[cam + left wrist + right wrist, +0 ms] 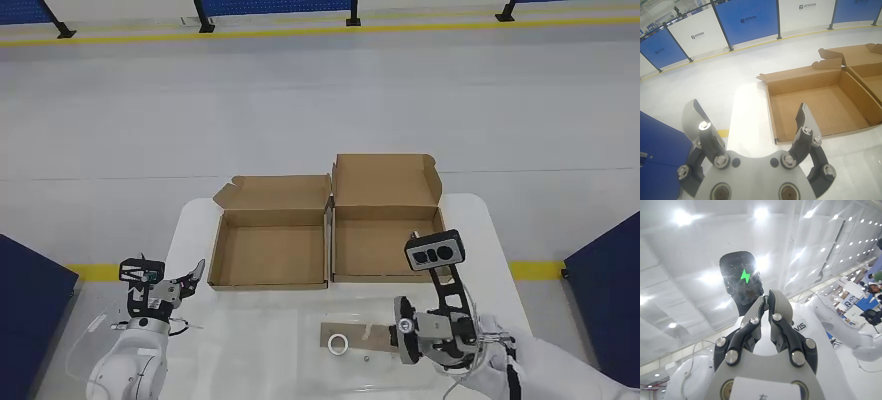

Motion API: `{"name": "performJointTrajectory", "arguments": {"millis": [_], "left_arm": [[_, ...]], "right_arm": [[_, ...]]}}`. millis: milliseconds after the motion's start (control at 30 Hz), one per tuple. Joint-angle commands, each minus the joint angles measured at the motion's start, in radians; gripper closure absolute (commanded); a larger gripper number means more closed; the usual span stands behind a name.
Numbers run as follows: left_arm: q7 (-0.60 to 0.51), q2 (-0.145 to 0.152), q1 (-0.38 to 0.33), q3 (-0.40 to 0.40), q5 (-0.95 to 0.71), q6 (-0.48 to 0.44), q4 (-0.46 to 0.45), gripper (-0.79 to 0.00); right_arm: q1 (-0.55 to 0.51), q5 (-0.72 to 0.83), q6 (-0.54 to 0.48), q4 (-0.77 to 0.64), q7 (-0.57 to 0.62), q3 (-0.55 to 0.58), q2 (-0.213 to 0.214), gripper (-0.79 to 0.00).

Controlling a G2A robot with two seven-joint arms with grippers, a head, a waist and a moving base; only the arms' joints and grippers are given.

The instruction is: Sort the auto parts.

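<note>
1. Right gripper (767, 294), aimed upward, pinches a small threaded part (766, 300) at its tip.
2. Table (250, 335) bears two open boxes, touching: left box (270, 256), right box (385, 246).
3. Left gripper (748, 103) hangs beside the left box, jaws spread.
4. A plate (358, 337) and ring (338, 345) lie near the right gripper.
5. Likely best: turn the wrist down, then release low inside a box; the hold looks slight.
6. The part's long axis seems to run along the jaws, though that is hard to tell.

The left hand (750, 107) hangs with fingers spread wide over the white desk (747, 132). An open cardboard box (804, 79) sits just beside it, with a second box (872, 75) beyond.
</note>
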Motion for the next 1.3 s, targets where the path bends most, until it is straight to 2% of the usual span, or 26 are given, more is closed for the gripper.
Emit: {"name": "performJointTrajectory", "arguments": {"millis": [0,133,400,733,1267], "left_arm": [[0.0,0.0,0.0,0.0,0.0,0.0,0.0,-0.785],[0.0,0.0,0.0,0.0,0.0,0.0,0.0,-0.785],[0.0,0.0,0.0,0.0,0.0,0.0,0.0,-0.785],[0.0,0.0,0.0,0.0,0.0,0.0,0.0,-0.785],[0.0,0.0,0.0,0.0,0.0,0.0,0.0,-0.785]], "right_arm": [[-0.015,0.082,0.034,-0.003,0.053,0.026,-0.007,0.0],[-0.052,0.138,0.089,-0.008,0.108,0.076,-0.017,0.0],[-0.055,0.141,0.092,-0.009,0.111,0.081,-0.018,0.0],[-0.103,0.129,0.168,-0.065,0.064,0.149,-0.048,0.0],[-0.122,0.017,0.313,-0.159,-0.06,0.24,-0.101,0.0]]}}
